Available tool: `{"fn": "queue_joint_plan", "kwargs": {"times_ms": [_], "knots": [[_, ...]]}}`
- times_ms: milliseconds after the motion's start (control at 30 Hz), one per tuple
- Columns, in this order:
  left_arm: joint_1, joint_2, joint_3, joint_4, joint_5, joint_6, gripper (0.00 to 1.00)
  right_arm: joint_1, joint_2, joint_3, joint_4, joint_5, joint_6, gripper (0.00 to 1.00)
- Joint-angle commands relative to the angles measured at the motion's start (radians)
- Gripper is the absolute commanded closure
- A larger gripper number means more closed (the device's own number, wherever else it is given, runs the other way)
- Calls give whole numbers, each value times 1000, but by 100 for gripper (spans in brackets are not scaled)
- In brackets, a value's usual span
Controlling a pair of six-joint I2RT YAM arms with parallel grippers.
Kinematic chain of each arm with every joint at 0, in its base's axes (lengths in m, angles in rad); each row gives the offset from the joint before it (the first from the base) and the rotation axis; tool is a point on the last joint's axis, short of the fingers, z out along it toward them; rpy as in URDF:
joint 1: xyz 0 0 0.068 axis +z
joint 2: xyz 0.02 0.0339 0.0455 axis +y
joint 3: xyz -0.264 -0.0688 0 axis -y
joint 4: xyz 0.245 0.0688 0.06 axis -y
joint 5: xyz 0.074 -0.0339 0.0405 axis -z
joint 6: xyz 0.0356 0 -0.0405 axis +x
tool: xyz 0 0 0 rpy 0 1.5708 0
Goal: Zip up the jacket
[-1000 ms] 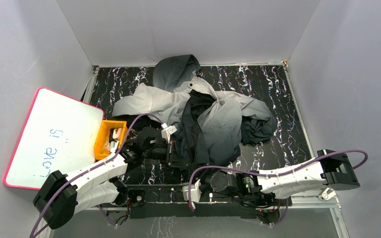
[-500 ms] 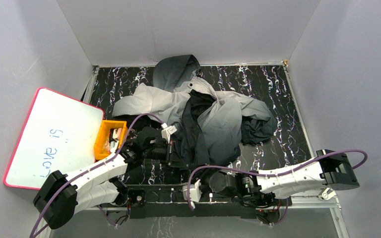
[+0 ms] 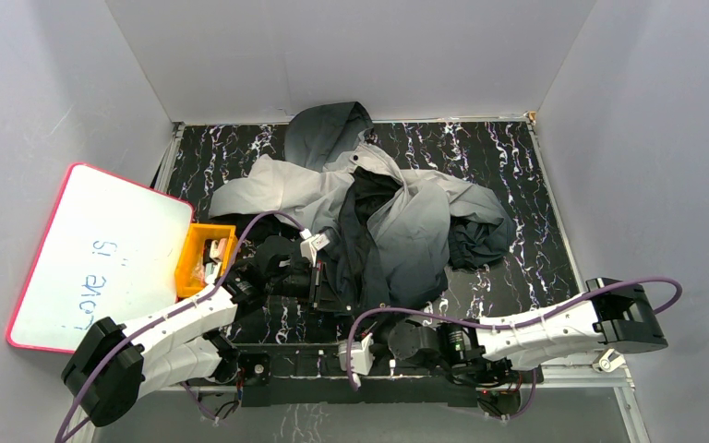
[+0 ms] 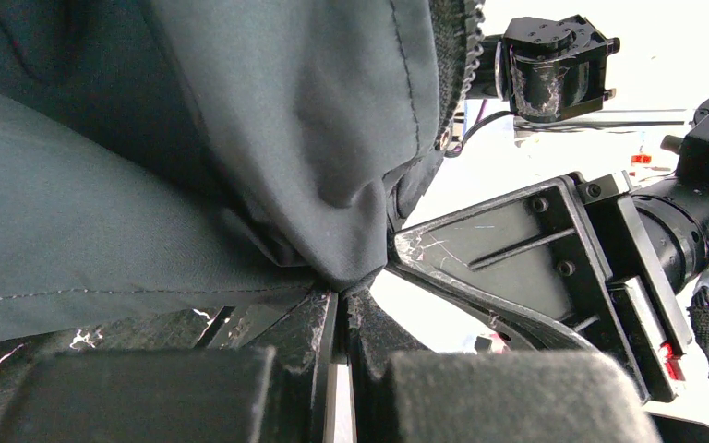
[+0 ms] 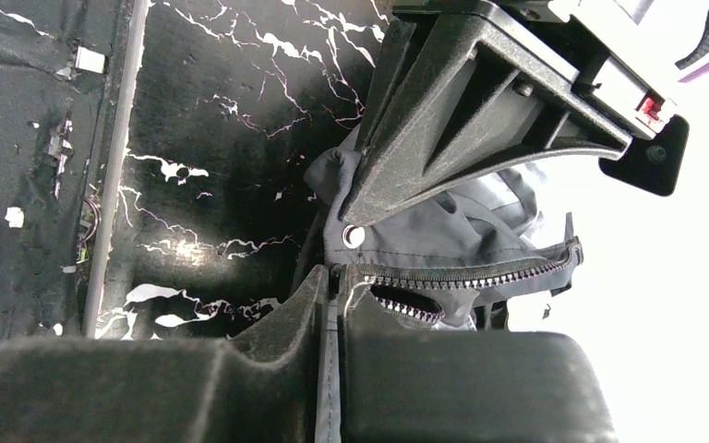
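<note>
As left hand (image 4: 342, 297), right hand (image 5: 332, 275) seemingly pinch one jacket (image 3: 397, 221)

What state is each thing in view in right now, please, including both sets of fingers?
jacket: crumpled, front open.
zipper: undone, teeth not joined.
left fingers: shut on a fold of the jacket.
right fingers: closed at the zipper's bottom end, apparently pinching it.
whiteboard: written on.
orange bin: holding small items.
</note>
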Motion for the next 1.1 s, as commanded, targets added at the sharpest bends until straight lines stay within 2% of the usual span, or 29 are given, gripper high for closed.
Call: {"fn": "queue_joint_plan", "kwargs": {"times_ms": [0, 67, 100, 333, 767, 867, 1067], "knots": [[-5, -13, 2, -12, 45, 9, 100, 0, -30, 5, 69, 35, 42, 93], [-6, -13, 3, -12, 46, 12, 100, 0, -33, 11, 58, 33, 61, 100], [-5, -13, 4, -14, 47, 14, 100, -2, -34, 15, 52, 29, 72, 100], [-6, -13, 10, -27, 46, 27, 100, -55, -35, 61, -24, -37, 177, 100], [-6, -13, 8, -27, 55, 31, 100, -287, -55, 138, -110, -347, 390, 100], [-6, -19, 7, -26, 55, 30, 100, -304, -49, 139, -115, -356, 395, 100], [-6, -22, 4, -25, 61, 28, 100, -308, -45, 112, -57, -278, 391, 100]]}}
